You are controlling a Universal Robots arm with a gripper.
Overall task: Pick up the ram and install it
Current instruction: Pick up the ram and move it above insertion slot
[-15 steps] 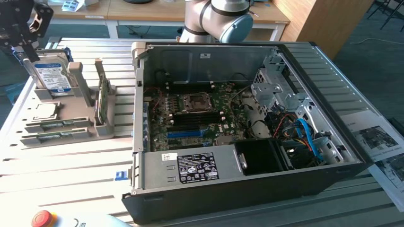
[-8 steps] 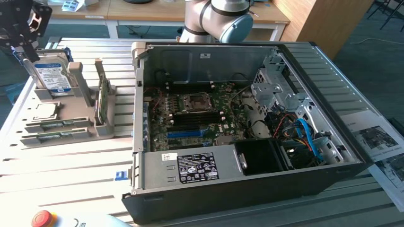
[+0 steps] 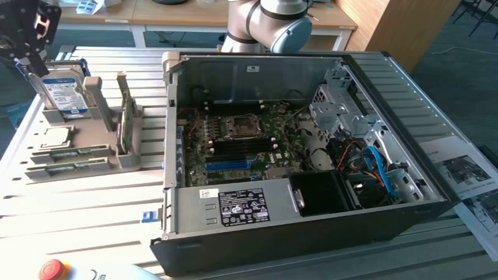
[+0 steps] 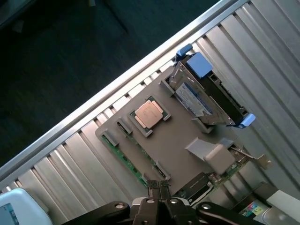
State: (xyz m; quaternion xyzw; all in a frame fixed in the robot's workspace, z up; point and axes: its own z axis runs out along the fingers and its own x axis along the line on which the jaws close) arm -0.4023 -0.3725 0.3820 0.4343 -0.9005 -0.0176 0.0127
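Note:
A thin green ram stick (image 3: pixel 56 171) lies flat on the lowest step of a grey holder (image 3: pixel 93 157) at the exterior view's left. In the wrist view the ram (image 4: pixel 124 159) runs along the holder's (image 4: pixel 178 145) edge. My black gripper (image 3: pixel 31 58) hangs above the far left end of the holder, in front of the hard drive, apart from the ram. In the wrist view my gripper (image 4: pixel 158 183) is shut, its fingers pressed together with nothing between them, hovering over the holder close to the ram's end.
The open computer case (image 3: pixel 311 233) fills the middle, with its green motherboard (image 3: pixel 241 140) exposed. The holder also carries a hard drive (image 3: pixel 66 93), a CPU chip (image 4: pixel 149 114) and an upright green card (image 3: pixel 123 119). A red stop button (image 3: pixel 52 269) sits at the front edge.

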